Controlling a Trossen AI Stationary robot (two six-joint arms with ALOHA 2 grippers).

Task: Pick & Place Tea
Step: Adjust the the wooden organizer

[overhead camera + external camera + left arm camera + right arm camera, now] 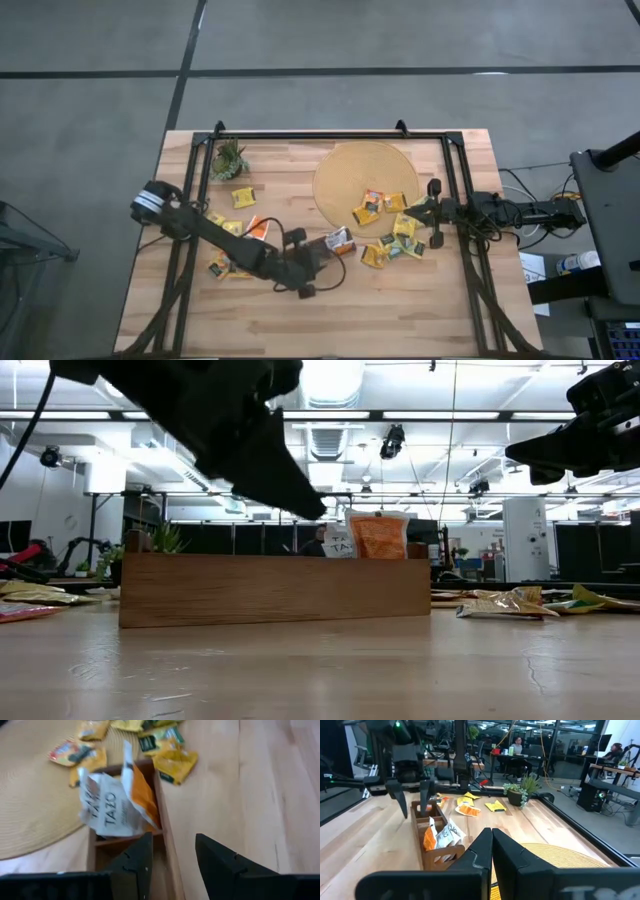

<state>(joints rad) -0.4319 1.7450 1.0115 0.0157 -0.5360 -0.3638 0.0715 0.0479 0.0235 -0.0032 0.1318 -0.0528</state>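
Two tea sachets, one white (107, 810) and one orange (142, 800), stand upright in the end compartment of the dark brown tray (275, 590) that lies nearest the round mat (345, 175). They show above the tray wall in the low view (365, 538). My left gripper (174, 857) hangs open over the tray's other end (420, 810), with nothing between its fingers. More yellow sachets lie flat on the mat (372, 206) and beside it (400, 238). My right gripper (492, 845) waits shut at the table's right edge (435, 215).
Loose sachets lie on the table's left part (242, 197) (258, 228) (218, 265), partly under my left arm. A small green plant (228, 160) stands at the far left corner. A black frame (330, 133) runs along the table's edges. Bare wood lies along the near edge.
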